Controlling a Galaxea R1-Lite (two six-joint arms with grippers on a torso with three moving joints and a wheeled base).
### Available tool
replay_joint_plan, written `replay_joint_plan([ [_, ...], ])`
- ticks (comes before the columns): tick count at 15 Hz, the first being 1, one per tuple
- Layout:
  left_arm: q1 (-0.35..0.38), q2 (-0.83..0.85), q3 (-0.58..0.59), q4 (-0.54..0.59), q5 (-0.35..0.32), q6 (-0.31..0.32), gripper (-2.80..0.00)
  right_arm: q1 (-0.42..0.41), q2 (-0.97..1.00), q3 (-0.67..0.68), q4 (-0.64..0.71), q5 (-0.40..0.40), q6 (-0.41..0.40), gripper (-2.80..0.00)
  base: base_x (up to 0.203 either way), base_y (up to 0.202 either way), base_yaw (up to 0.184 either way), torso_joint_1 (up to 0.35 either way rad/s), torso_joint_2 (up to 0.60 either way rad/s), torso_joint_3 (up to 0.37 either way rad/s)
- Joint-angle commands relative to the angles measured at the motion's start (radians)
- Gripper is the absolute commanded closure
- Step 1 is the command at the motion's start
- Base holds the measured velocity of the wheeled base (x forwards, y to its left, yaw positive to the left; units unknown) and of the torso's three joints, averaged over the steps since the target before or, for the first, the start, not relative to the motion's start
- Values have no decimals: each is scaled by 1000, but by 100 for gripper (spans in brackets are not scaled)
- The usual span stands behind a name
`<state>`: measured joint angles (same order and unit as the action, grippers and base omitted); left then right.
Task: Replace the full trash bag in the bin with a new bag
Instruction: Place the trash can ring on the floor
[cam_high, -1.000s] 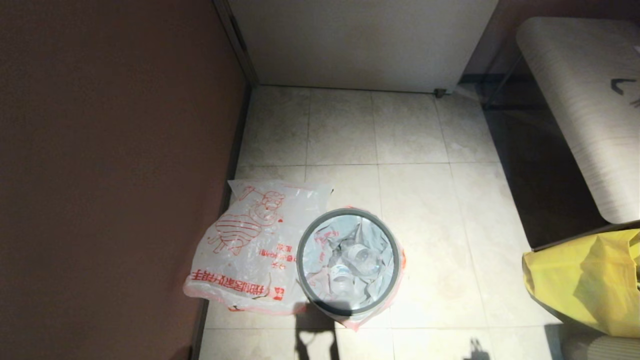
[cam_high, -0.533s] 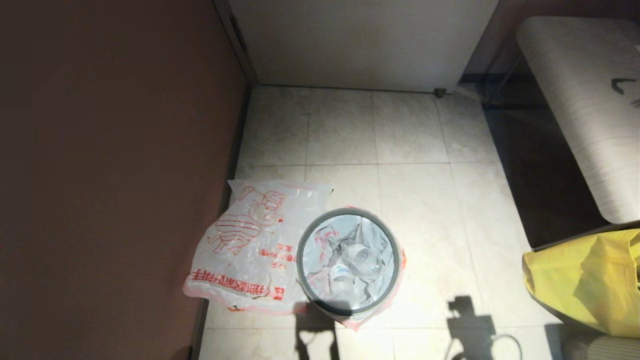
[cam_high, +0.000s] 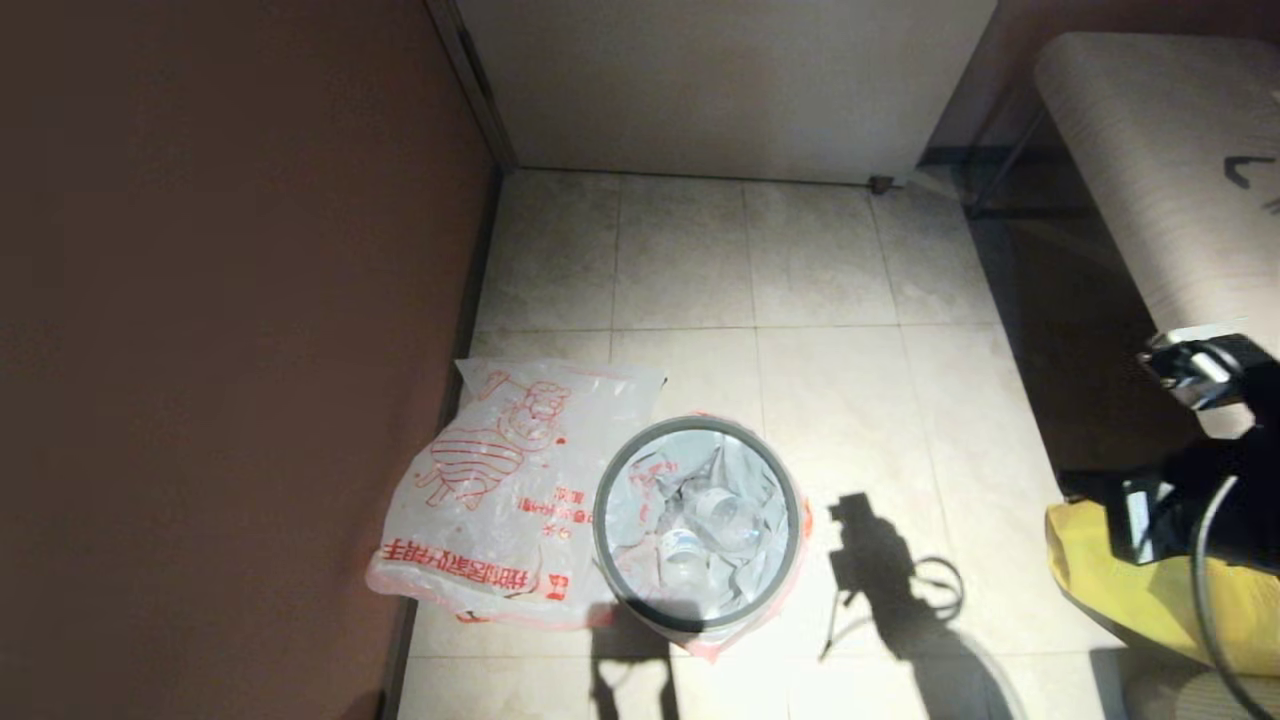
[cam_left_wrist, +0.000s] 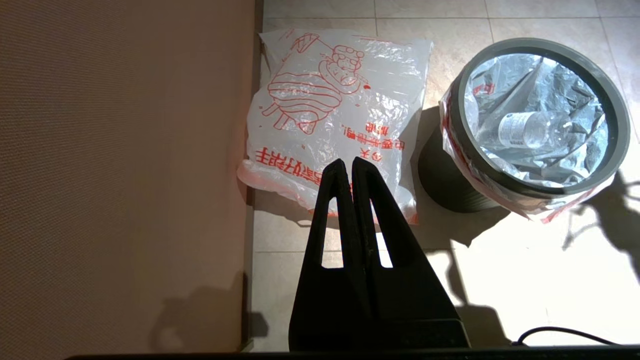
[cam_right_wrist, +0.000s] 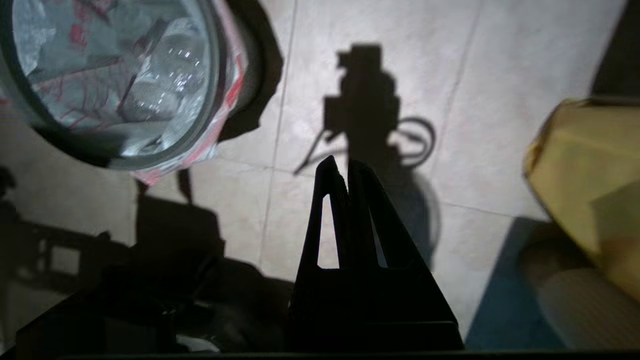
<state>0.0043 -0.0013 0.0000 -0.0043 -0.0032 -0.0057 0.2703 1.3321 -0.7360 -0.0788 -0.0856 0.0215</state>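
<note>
The task is only at its beginning: the full trash bag (cam_high: 700, 530) sits in the bin (cam_high: 697, 625) (bottles visible inside), and the new bag (cam_high: 500, 480) lies flat just beside it. The right gripper (cam_right_wrist: 340, 167), clenched and empty, hangs over bare floor near the bin. The left gripper (cam_left_wrist: 347, 167), also clenched, hangs above the new bag. Next, I think, the right one must open and reach the bag's rim.

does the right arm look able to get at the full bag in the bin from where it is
Probably yes. The right gripper hangs shut over bare floor tiles beside the bin, and the full trash bag lies open-topped with nothing over it.
</note>
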Motion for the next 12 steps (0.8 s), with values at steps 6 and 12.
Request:
replay_joint_plan([
  [6, 0, 0, 0, 0, 0, 0, 0, 250, 513, -177, 23, -85, 275, 0, 0, 0, 0, 0, 0, 0],
  [12, 0, 0, 0, 0, 0, 0, 0, 353, 773, -485, 80, -213, 282, 0, 0, 0, 0, 0, 0, 0],
])
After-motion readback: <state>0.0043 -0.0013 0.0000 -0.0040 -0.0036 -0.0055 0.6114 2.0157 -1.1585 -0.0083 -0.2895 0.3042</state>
